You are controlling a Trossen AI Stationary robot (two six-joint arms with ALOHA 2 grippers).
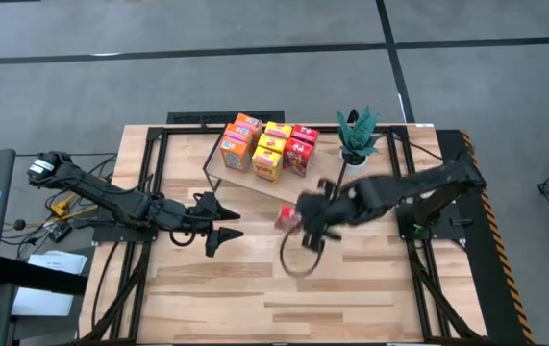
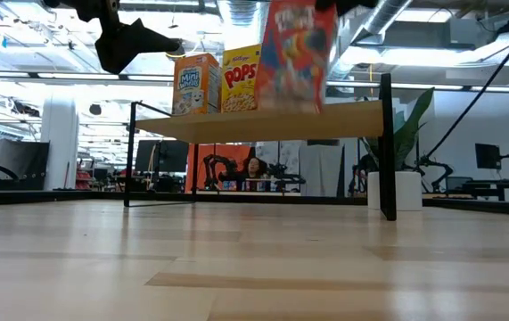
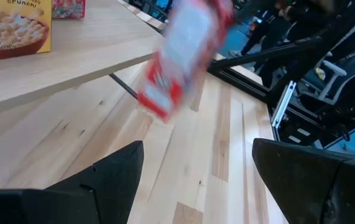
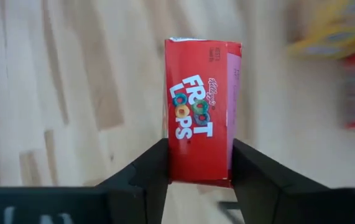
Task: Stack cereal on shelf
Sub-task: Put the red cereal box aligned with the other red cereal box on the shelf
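The shelf (image 1: pixel 218 165) is a light-wood board on thin black legs at the table's far middle; it also shows in the low view (image 2: pixel 263 127). Several red, orange and yellow cereal boxes (image 1: pixel 269 146) stand on it. My right gripper (image 1: pixel 303 221) is shut on a red Froot Loops box (image 4: pixel 202 106) in front of the shelf's near edge. In the low view the box (image 2: pixel 294 53) is about level with the shelf top. My left gripper (image 1: pixel 221 231) is open and empty to the box's left, over the table. My right gripper pinches the red box between its two fingers (image 4: pixel 149 174), one on each side, at the end nearest the wrist (image 4: pixel 199 171). A narrow side with the logo faces the wrist camera. The fingers slant down from the table's right. The box is lifted clear of the table and shelf.
A potted plant (image 1: pixel 356 139) in a white pot stands at the shelf's right end. Black frame rails (image 1: pixel 418 240) run along the table's left and right sides. A dark cable loop (image 1: pixel 298 261) hangs below my right gripper. Bare planks lie toward the near edge.
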